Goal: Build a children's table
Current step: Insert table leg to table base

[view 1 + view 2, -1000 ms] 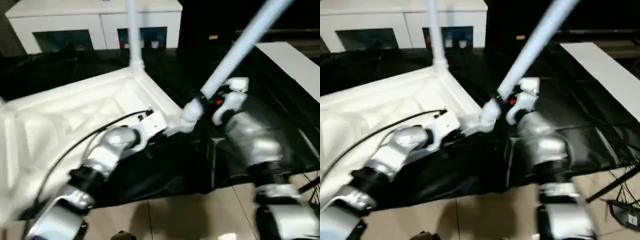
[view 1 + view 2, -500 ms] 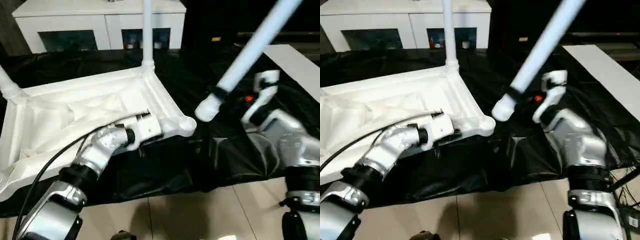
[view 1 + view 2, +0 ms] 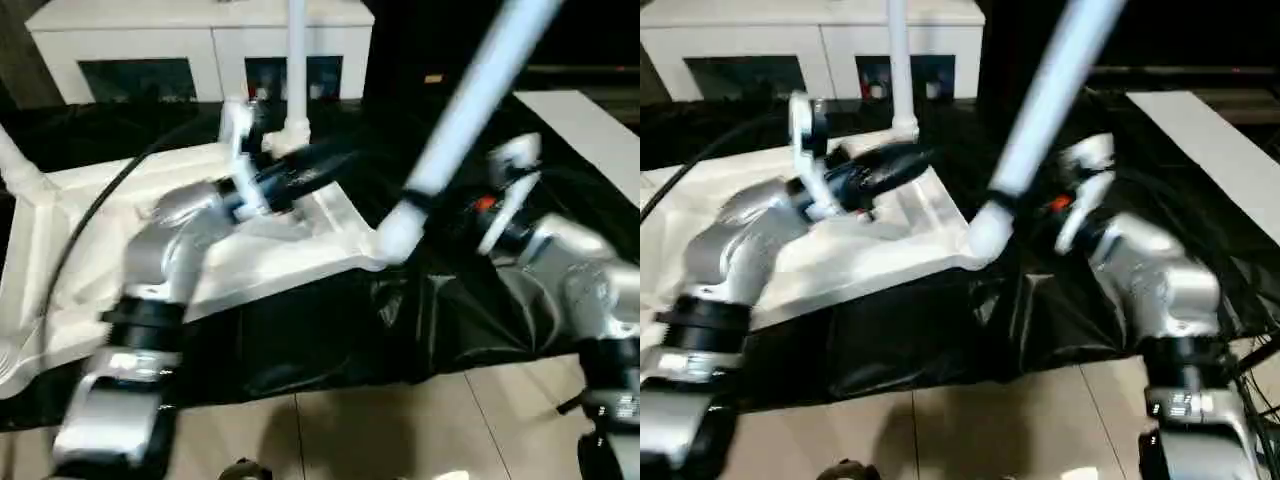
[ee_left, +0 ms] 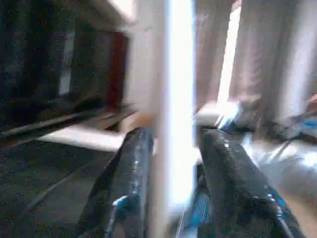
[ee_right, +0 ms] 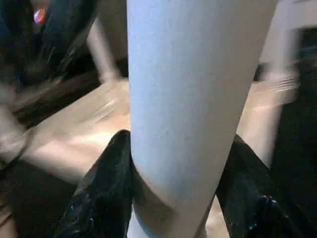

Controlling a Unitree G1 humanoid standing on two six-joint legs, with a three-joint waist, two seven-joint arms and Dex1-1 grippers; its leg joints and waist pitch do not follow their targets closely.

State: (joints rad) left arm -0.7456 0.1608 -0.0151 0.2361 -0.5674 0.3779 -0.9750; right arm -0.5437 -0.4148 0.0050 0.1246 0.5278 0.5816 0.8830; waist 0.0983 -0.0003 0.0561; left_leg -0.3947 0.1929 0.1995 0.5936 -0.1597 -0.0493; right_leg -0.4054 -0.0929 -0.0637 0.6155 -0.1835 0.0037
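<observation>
Tabletop (image 3: 120,240) lies upside down on the black-draped table (image 3: 330,330), two legs (image 3: 297,60) upright in sockets; right gripper (image 5: 173,198) clamps another leg (image 3: 460,120) at the near corner, while left gripper (image 4: 171,163) nears that same leg, empty, jaws parted

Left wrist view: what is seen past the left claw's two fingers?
The white table leg that the right gripper holds is seen past the fingers, which are spread and empty.

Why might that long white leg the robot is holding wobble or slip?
The leg looks stiff and probably light, being a hollow-looking tube. It is long and the right gripper clamps it near one end, so it may swing. Its smooth round surface could slip or twist.
</observation>
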